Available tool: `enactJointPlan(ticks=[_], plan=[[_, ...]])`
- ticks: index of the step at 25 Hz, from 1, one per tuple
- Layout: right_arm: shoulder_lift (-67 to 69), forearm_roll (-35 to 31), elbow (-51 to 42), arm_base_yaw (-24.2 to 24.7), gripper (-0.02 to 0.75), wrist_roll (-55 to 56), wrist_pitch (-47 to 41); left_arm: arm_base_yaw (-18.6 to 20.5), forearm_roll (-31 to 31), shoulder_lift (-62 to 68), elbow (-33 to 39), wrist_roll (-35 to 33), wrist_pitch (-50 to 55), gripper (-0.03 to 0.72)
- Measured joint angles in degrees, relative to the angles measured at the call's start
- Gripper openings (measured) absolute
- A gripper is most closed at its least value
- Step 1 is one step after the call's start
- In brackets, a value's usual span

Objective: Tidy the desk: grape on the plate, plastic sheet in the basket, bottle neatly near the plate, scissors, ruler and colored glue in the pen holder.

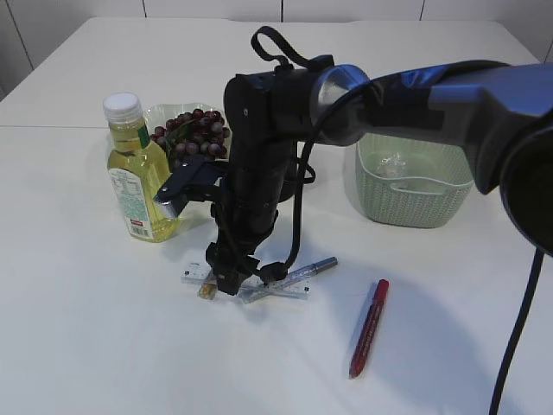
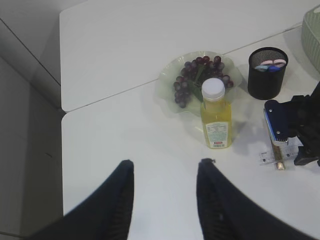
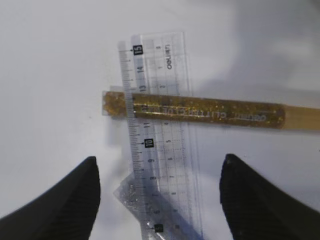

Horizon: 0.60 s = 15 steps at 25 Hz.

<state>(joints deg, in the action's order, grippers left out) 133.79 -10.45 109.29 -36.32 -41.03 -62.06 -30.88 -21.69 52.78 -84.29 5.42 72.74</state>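
You've got bright, even light from above, and the white worktop [image 1: 86, 346] is close to washing out. Soft shadows sit under the arm [image 1: 259, 156] and beside the bottle [image 1: 138, 181]. Your right wrist view is soft, the ruler [image 3: 160, 100] slightly blurred. The dark fingers [image 2: 115, 200] show little detail.

A big white table and the room around it

The white table [image 1: 86, 346] is made of two tops pushed together. A thin line [image 2: 110, 96] runs from left to right where they meet, and the far top sits behind it. A gray floor [image 2: 25, 150] shows past the left edge. A pale wall [image 1: 216, 7] stands at the far side.
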Motion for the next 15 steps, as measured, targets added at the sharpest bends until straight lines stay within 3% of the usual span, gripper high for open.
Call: enactJointPlan(ticks=[15], plan=[[2.12,0.0,0.2,0.0,0.577,0.0,-0.08,0.0,-0.1,0.0,0.0,0.0,0.0,0.308]])
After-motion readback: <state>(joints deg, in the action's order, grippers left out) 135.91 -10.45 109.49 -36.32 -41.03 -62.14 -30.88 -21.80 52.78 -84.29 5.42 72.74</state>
